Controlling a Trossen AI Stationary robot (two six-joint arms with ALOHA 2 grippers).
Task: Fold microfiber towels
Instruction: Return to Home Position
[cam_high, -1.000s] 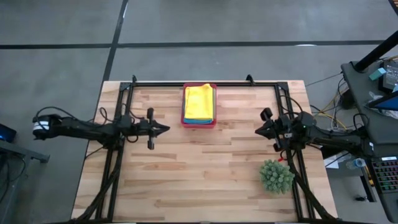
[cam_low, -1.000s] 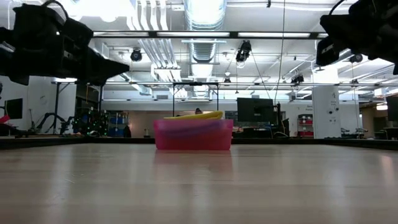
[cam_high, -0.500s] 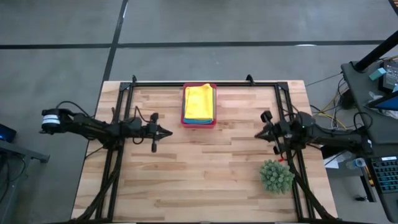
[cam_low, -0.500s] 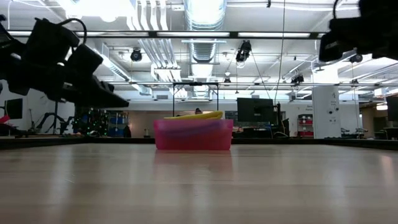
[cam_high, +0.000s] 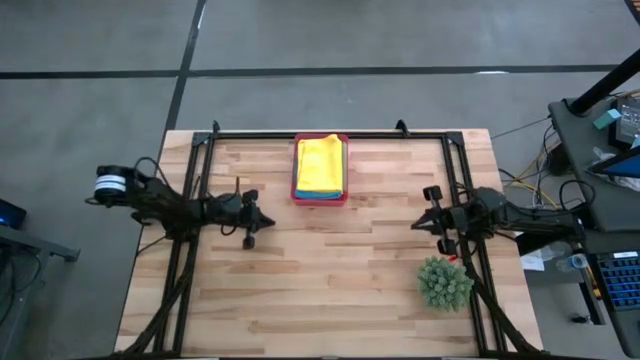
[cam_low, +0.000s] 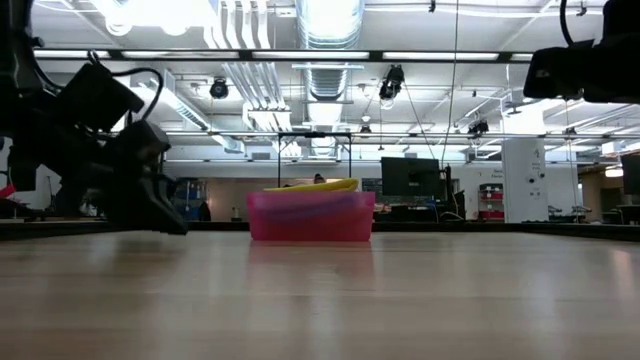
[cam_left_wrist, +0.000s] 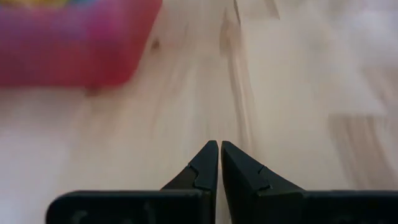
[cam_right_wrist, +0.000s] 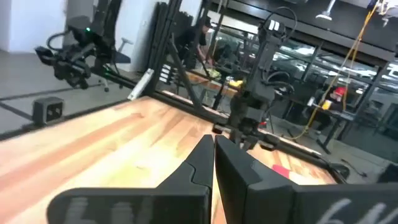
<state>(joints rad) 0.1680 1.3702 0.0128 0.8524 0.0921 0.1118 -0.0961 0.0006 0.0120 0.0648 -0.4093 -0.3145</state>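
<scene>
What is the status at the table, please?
Left gripper shut, empty, low over wooden table. Right gripper shut, empty. Folded microfiber towels, yellow on top, in pink plastic tray. Spiky green plant near right gripper.

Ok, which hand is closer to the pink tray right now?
Left. The left hand, shut, is close off the pink tray's front left corner; the right hand, also shut, is farther away to its right, near the plant.

L claw closed, pitched down, low, R claw closed, approx level, higher up, both pointing inward
</scene>
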